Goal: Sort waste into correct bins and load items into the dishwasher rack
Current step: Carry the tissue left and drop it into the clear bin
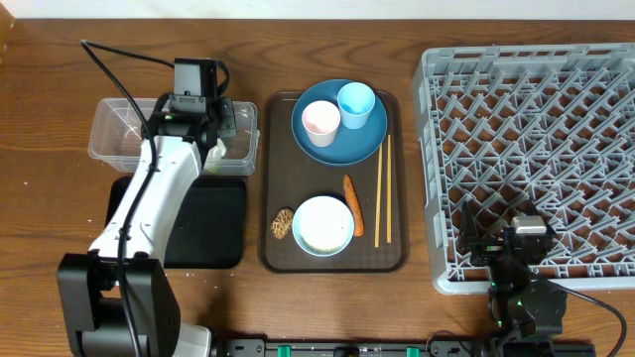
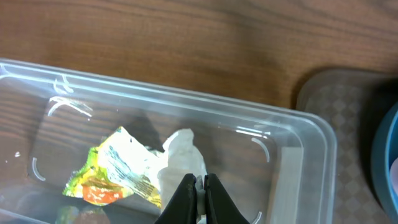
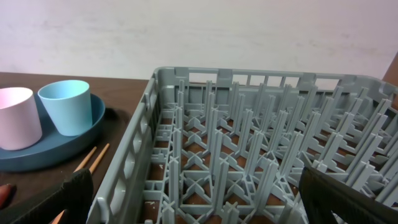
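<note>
My left gripper [image 2: 199, 182] is shut on a piece of white paper [image 2: 183, 155] inside the clear tub [image 2: 186, 102], next to a yellow-green wrapper [image 2: 115, 171]. In the overhead view that arm hangs over the right end of the clear tub [image 1: 119, 129]; the black tray [image 1: 213, 228] lies in front of it. The dark-blue plate [image 1: 337, 149] holds the white-pink cup [image 1: 320, 121] and the light-blue cup [image 1: 356, 104]. The light-blue bowl [image 1: 323, 226], carrot piece [image 1: 352, 205], brown lump [image 1: 283, 223] and chopsticks [image 1: 382, 188] lie on the brown tray. My right gripper [image 3: 205, 199] is open over the front of the grey rack [image 3: 249, 155].
The brown serving tray [image 1: 397, 248] sits between the bins and the rack [image 1: 536, 149]. The right wrist view shows the plate [image 3: 56, 146] with both cups and the chopsticks [image 3: 90, 162] left of the rack wall. The right arm's base [image 1: 526, 297] stands at the front edge.
</note>
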### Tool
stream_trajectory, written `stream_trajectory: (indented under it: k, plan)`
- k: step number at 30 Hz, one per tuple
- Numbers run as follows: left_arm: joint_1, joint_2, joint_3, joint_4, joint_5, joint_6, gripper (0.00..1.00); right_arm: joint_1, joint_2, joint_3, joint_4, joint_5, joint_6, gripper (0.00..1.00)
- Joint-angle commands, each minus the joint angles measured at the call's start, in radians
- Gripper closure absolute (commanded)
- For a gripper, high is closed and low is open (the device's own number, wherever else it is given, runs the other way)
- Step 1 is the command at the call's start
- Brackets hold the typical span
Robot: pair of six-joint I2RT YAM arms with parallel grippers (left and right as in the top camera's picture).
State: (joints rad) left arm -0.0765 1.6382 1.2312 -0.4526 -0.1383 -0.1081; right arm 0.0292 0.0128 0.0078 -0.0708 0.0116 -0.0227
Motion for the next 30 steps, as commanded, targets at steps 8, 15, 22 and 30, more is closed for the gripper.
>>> stream_trajectory:
  k: [8,15,22,30]
  plan:
    - [0.003,0.024,-0.069,0.063,-0.013,-0.01,0.89,-0.007,-0.003,-0.002,-0.003,-0.005,-0.008,0.01]
    - [0.003,0.063,-0.069,0.077,-0.013,-0.01,0.63,-0.007,-0.003,-0.002,-0.003,-0.005,-0.008,0.01]
    - [0.002,0.011,-0.031,0.09,-0.012,-0.011,0.44,-0.007,-0.003,-0.002,-0.003,-0.005,-0.008,0.01]
    - [0.001,-0.256,-0.013,-0.007,0.106,-0.158,0.36,-0.007,-0.003,-0.002,-0.003,-0.005,-0.008,0.01]
